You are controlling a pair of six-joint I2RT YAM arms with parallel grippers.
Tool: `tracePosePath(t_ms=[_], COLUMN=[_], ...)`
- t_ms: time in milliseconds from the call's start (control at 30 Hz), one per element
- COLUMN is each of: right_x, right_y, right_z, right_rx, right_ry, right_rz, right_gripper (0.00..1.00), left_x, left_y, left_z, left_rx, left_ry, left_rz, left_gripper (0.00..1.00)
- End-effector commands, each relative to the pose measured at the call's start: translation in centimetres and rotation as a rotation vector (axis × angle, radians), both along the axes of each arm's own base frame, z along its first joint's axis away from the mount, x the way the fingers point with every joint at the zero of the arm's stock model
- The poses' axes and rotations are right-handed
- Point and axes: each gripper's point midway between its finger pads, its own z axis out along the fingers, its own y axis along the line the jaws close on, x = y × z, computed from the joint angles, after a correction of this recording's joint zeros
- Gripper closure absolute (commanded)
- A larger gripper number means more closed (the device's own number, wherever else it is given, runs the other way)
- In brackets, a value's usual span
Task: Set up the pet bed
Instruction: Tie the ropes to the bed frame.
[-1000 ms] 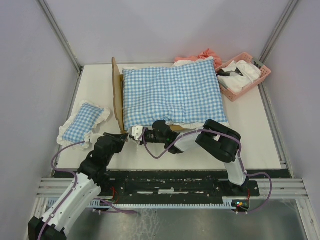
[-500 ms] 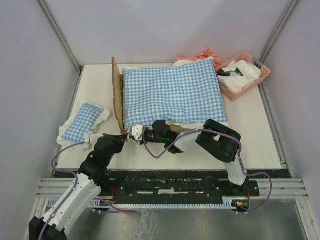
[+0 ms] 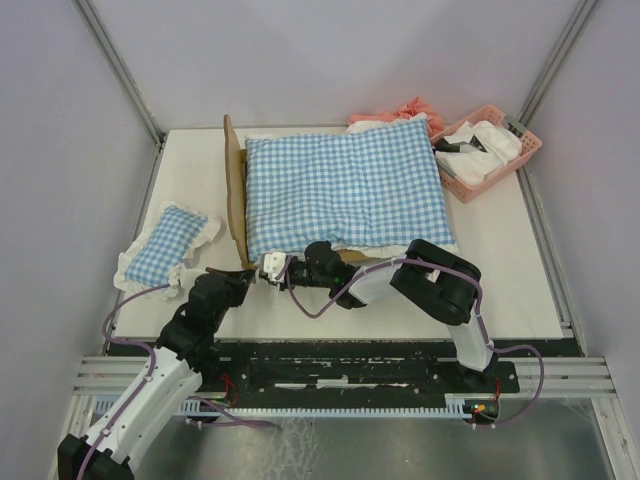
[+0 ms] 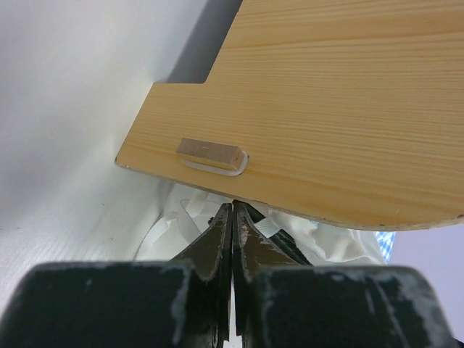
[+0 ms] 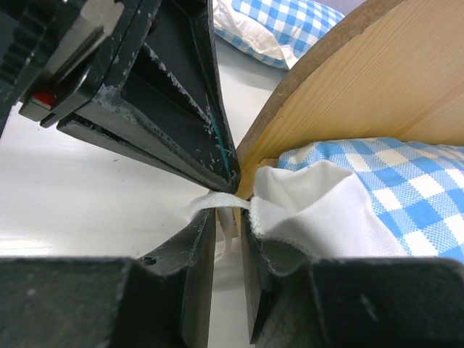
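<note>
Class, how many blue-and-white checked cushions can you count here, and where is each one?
2. The large cushion lies on the pet bed; the small cushion lies left of the bed. Others could be hidden.

Left hand (image 4: 232, 216) closed, now pinching white tie (image 5: 217, 201); right hand (image 5: 227, 221) eased apart, fingers slightly parted around tie.

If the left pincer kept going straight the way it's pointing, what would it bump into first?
Most likely the right pincer, whose tips sit almost nose to nose with the left pincer at a white fabric strip. Just past them is the wooden headboard of the pet bed. Depth is hard to judge.
</note>
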Motion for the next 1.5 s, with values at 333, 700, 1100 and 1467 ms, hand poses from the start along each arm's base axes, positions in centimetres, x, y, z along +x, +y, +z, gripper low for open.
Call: tracePosePath(t_ms=[333,700,1100,1467], right_x=[0.0,0.2,-0.2,0.3], right_y=[0.1,-1.0,-3.2,-5.0], right_z=[-1.2,-0.8,-0.7,-2.1], right_rx=[-0.021,-0.025,0.029,0.129], right_ry=[0.016,0.06,0.427,0.769], right_rz=[-0.017,-0.069,-0.29,-0.814], right_gripper=[0.71,0.98,0.68,0.67], left_x=[0.6,0.2,-0.4,-1.2], left_y=[1.5,1.6,2.6,3.4], left_z=[2.1,1.6,1.3,-0.6], left_rx=[0.021,0.08,0.258,0.246], left_ry=[-0.057,-0.057,-0.065,-0.002], left_rz=[0.08,0.046,-0.021,0.025], left_gripper=[0.97,0.9,0.64,0.62])
